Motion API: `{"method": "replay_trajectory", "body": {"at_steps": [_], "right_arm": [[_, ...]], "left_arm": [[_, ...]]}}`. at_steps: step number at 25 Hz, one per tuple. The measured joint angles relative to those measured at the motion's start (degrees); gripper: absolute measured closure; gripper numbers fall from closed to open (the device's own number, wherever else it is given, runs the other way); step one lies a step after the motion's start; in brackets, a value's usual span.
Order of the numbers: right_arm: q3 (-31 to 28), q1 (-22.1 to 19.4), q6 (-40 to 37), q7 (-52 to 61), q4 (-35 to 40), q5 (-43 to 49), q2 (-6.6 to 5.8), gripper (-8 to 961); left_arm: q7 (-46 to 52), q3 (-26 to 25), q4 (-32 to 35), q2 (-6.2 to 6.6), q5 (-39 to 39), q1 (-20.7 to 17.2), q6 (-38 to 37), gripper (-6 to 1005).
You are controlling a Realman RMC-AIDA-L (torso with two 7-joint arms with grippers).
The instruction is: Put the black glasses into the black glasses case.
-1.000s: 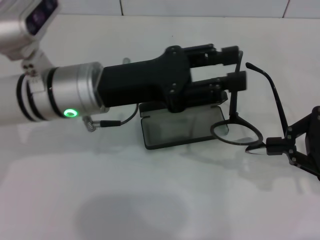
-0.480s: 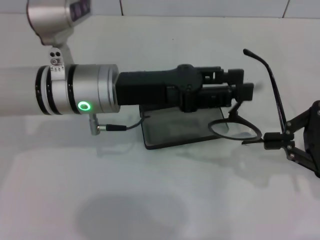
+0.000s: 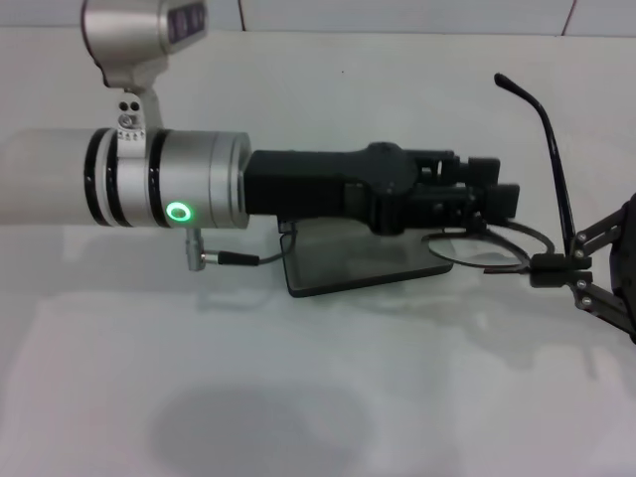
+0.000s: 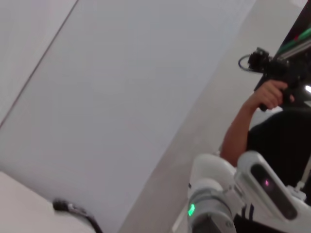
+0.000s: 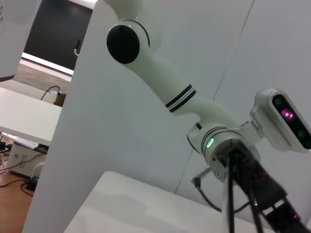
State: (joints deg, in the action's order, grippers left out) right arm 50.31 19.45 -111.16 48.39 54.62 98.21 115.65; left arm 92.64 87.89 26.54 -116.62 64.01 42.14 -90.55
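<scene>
Your right gripper, at the right edge, pinches the glasses; your left gripper is part open at their frame. Opposing pulls could bend them before the case.

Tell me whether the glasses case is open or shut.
Open. In the head view the black glasses case shows its grey lining facing up, its raised lid mostly hidden behind the left gripper.

Head camera looks down; wrist cameras face outward
</scene>
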Motion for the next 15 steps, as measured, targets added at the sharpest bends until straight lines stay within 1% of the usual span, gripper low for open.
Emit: {"method": "replay_trajectory", "body": {"at_steps": [5,10,15], "right_arm": [[-1.00,-1.34,-2.92,-2.98,0.19,-0.60,-0.22,929],[-1.76,-2.39,-11.07,-8.49,-0.63,-3.57,-0.10,929],[0.56,-2.79,-11.96,-10.06,-1.93,-8.81,0.08,929]], "left_arm": [[-0.11,-3.61,0.34,0.21,0.25,-1.25,-0.31,428],[-0.14,-3.94,-0.05,0.45,1.32,-1.44,1.25,428],[0.40,-3.95,-0.13,-0.03,3.72,-0.87,3.94,428]]}}
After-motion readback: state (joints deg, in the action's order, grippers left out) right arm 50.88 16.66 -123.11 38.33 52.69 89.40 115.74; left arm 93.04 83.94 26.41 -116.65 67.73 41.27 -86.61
